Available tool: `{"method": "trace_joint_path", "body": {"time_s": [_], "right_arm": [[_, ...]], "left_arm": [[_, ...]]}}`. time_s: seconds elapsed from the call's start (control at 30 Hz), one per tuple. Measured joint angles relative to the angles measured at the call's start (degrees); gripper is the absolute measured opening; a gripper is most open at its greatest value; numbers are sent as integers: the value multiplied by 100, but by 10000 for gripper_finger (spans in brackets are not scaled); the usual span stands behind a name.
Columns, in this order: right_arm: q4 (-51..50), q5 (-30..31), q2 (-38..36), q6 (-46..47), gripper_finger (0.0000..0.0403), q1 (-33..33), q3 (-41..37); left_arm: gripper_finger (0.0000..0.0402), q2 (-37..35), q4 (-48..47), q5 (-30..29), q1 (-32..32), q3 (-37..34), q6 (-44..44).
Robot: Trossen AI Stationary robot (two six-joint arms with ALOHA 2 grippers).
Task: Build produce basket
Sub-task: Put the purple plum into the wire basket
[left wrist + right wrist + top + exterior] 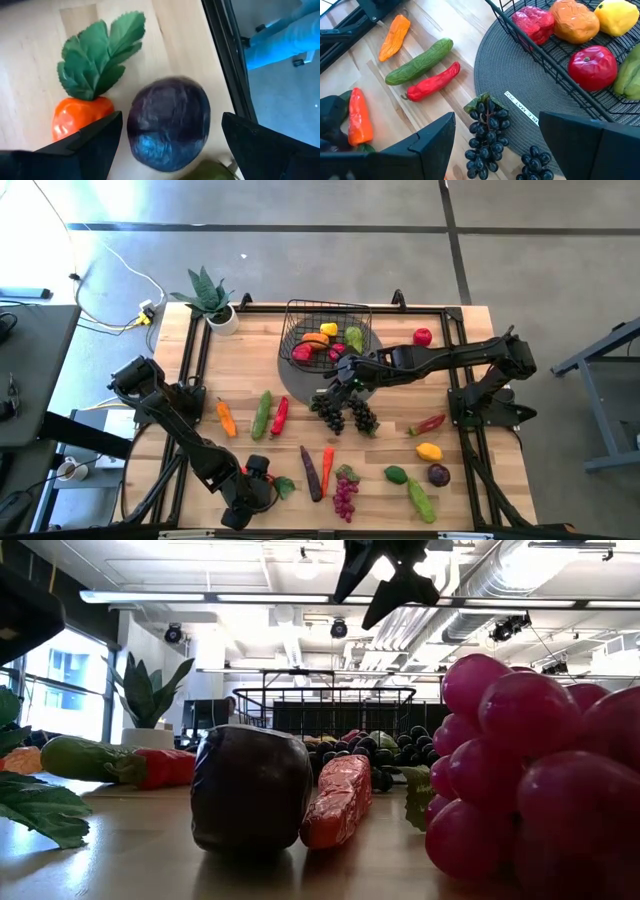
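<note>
While the right gripper (pixel 345 383) hangs open above the dark grapes (pixel 485 131), that bunch looks light, knobbly, probably floppy; best pinched near its leafy stem.

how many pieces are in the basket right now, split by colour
In the basket:
red: 2, the lumpy red piece and the round red piece
orange: 1, the orange piece
yellow: 1, the yellow piece
green: 1, the green piece
total: 5
</note>
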Motion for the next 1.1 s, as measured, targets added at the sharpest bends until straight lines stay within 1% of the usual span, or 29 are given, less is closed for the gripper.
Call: {"method": "trace_joint_path", "body": {"time_s": [0.37,0.67,0.83,1.0,1.1], "right_arm": [[-16,-1,0,74,271,2,0],[-82,-1,0,147,271,2,2],[-88,-1,0,146,271,2,2],[-92,-1,0,125,271,2,2],[-90,-1,0,125,271,2,2]], "left_arm": [[333,184,102,52,-7,-2,-7],[329,421,254,77,-26,1,-307],[301,420,293,125,-24,2,-306],[261,417,293,342,-24,2,-307],[250,365,277,487,-24,2,-319]]}}
